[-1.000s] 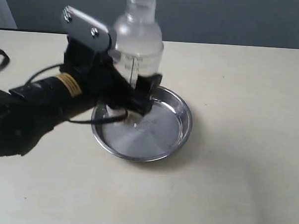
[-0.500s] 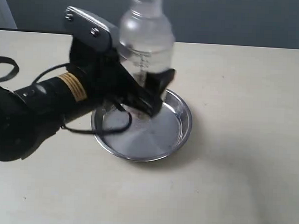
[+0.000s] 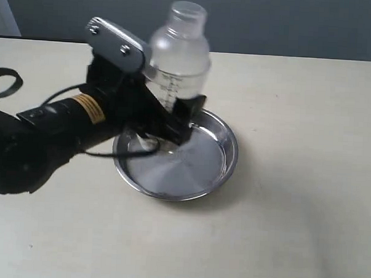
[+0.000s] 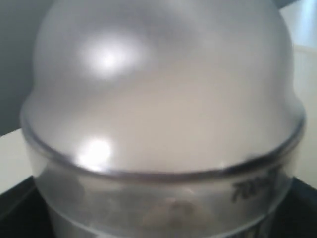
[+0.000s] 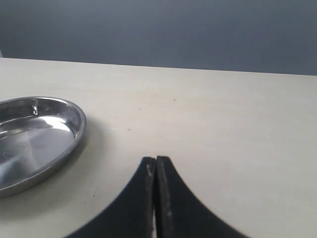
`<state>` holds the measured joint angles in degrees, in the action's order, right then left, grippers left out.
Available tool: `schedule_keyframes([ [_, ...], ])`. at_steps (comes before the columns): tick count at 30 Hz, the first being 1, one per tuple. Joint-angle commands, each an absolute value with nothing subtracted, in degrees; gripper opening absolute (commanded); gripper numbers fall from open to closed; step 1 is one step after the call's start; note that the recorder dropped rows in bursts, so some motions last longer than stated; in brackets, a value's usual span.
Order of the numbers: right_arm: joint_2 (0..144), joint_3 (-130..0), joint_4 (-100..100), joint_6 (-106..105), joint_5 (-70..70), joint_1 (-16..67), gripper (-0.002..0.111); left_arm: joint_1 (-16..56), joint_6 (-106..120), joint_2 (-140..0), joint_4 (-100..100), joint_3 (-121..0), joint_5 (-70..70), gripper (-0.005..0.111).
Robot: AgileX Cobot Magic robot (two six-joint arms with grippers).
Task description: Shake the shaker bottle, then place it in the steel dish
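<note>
The frosted shaker bottle (image 3: 178, 58) hangs roughly upright in the air over the back left part of the steel dish (image 3: 231, 154). My left gripper (image 3: 176, 116) is shut on its lower body, with one black finger (image 3: 193, 110) showing at the bottle's right side. In the left wrist view the bottle's dome (image 4: 158, 99) fills the picture, brownish contents show faintly low inside, and dark fingers (image 4: 17, 213) sit at the corners. The right gripper (image 5: 156, 161) is shut with nothing in it, low over the table to the right of the dish (image 5: 79, 124).
The dish rests on a beige table (image 3: 293, 211) with a dark wall behind. A black cable loop (image 3: 4, 82) on the left arm hangs in the air at the view's left edge. The left arm's black body (image 3: 44, 139) stretches across the left side.
The bottle rose and swung right half a second ago, then came back down a little; its cap now sits lower in the view. The dish has not moved.
</note>
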<state>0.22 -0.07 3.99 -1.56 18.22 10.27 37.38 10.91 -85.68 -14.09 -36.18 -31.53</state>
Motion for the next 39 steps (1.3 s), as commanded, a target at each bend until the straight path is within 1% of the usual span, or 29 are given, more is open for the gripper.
schedule_keyframes([
  [1, 0.0, 0.0, 3.7, -1.5, 17.5, 10.3, -0.001, 36.1, 6.2, -84.9, -4.5, -36.6, -34.1, 0.0],
  [2, 0.0, 0.0, 3.7, -1.5, 17.5, 10.3, -0.001, 36.1, 3.9, -84.8, 4.4, -36.7, -33.5, 0.0],
  [3, 0.0, 0.0, 3.7, -1.5, 17.5, 10.3, -0.001, 35.8, 4.0, -84.8, 3.0, -36.7, -33.4, 0.0],
  [4, 0.0, 0.0, 3.7, -1.5, 17.5, 10.3, -0.001, 34.9, 5.7, -84.8, -4.5, -36.7, -33.4, 0.0],
  [6, 0.0, 0.0, 3.7, -1.5, 17.5, 10.3, -0.001, 32.4, 10.4, -85.4, -29.9, -36.7, -35.8, 0.0],
  [7, 0.0, 0.0, 3.7, -1.5, 17.5, 10.3, -0.001, 31.9, 9.5, -85.5, -34.4, -36.7, -37.0, 0.0],
  [8, 0.0, 0.0, 3.7, -1.5, 17.5, 10.3, -0.001, 32.0, 8.3, -85.5, -29.6, -36.7, -35.8, 0.0],
  [10, 0.0, 0.0, 3.7, -1.5, 17.5, 10.3, -0.001, 33.7, -1.2, -85.0, 0.0, -36.7, -32.5, 0.0],
  [11, 0.0, 0.0, 3.7, -1.5, 17.5, 10.3, -0.001, 34.3, -3.6, -85.0, 10.8, -36.7, -32.4, 0.0],
  [12, 0.0, 0.0, 3.7, -1.5, 17.5, 10.3, -0.001, 34.1, -3.7, -85.0, 9.0, -36.7, -31.9, 0.0],
  [14, 0.0, 0.0, 3.7, -1.5, 17.5, 10.3, -0.001, 32.5, 2.1, -86.0, -13.9, -36.7, -32.5, 0.0],
  [15, 0.0, 0.0, 3.7, -1.5, 17.5, 10.3, -0.001, 32.1, 3.2, -86.7, -21.6, -36.7, -34.3, 0.0],
  [16, 0.0, 0.0, 3.7, -1.5, 17.5, 10.3, -0.001, 32.4, 2.6, -86.9, -15.9, -36.7, -34.2, 0.0],
  [18, 0.0, 0.0, 3.7, -1.5, 17.5, 10.3, -0.001, 33.5, -1.0, -86.7, 9.6, -36.7, -33.0, 0.0],
  [19, 0.0, 0.0, 3.7, -1.5, 17.5, 10.3, -0.001, 33.5, -1.4, -86.7, 14.1, -36.7, -33.1, 0.0],
  [20, 0.0, 0.0, 3.7, -1.5, 17.5, 10.3, -0.001, 33.2, -1.4, -86.8, 8.1, -36.8, -32.8, 0.0],
  [22, 0.0, 0.0, 3.7, -1.5, 17.5, 10.3, -0.001, 32.4, -1.2, -88.0, -20.3, -36.8, -36.4, 0.0],
  [23, 0.0, 0.0, 3.7, -1.5, 17.5, 10.3, -0.001, 32.8, -1.8, -88.5, -23.6, -36.8, -37.8, 0.0],
  [26, 0.0, 0.0, 3.7, -1.5, 17.5, 10.3, -0.001, 34.4, -0.8, -88.5, 8.9, -36.8, -38.6, 0.0],
  [27, 0.0, 0.0, 3.7, -1.5, 17.5, 10.3, -0.001, 34.4, -1.0, -88.7, 6.6, -37.1, -38.5, 0.0],
  [29, 0.0, 0.0, 3.7, -1.5, 17.5, 10.3, -0.001, 34.2, -1.2, -89.5, -20.6, -37.2, -40.7, 0.0],
  [30, 0.0, 0.0, 3.7, -1.5, 17.5, 10.3, -0.001, 34.6, -1.5, -89.9, -28.8, -37.2, -42.5, 0.0],
  [31, 0.0, 0.0, 3.7, -1.5, 17.5, 10.3, -0.001, 34.9, -1.3, -90.1, -21.1, -37.2, -42.1, 0.0],
  [33, 0.0, 0.0, 3.7, -1.5, 17.5, 10.3, -0.001, 35.2, -1.1, -89.9, 10.1, -37.2, -41.9, 0.0],
  [34, 0.0, 0.0, 3.7, -1.5, 17.5, 10.3, -0.001, 35.2, -1.2, -90.1, 8.0, -37.6, -40.9, 0.0],
  [36, 0.0, 0.0, 3.7, -1.5, 17.5, 10.3, -0.001, 34.9, -0.7, -90.8, -22.0, -38.1, -38.6, 0.0],
  [37, 0.0, 0.0, 3.7, -1.5, 17.5, 10.3, -0.001, 34.9, 0.0, -91.2, -31.0, -38.1, -40.0, 0.0],
  [38, 0.0, 0.0, 3.7, -1.5, 17.5, 10.3, -0.001, 35.5, 2.0, -91.2, -24.3, -38.1, -39.2, 0.0],
  [39, 0.0, 0.0, 3.7, -1.5, 17.5, 10.3, -0.001, 36.0, 2.2, -91.2, -12.4, -38.1, -38.2, 0.0],
])
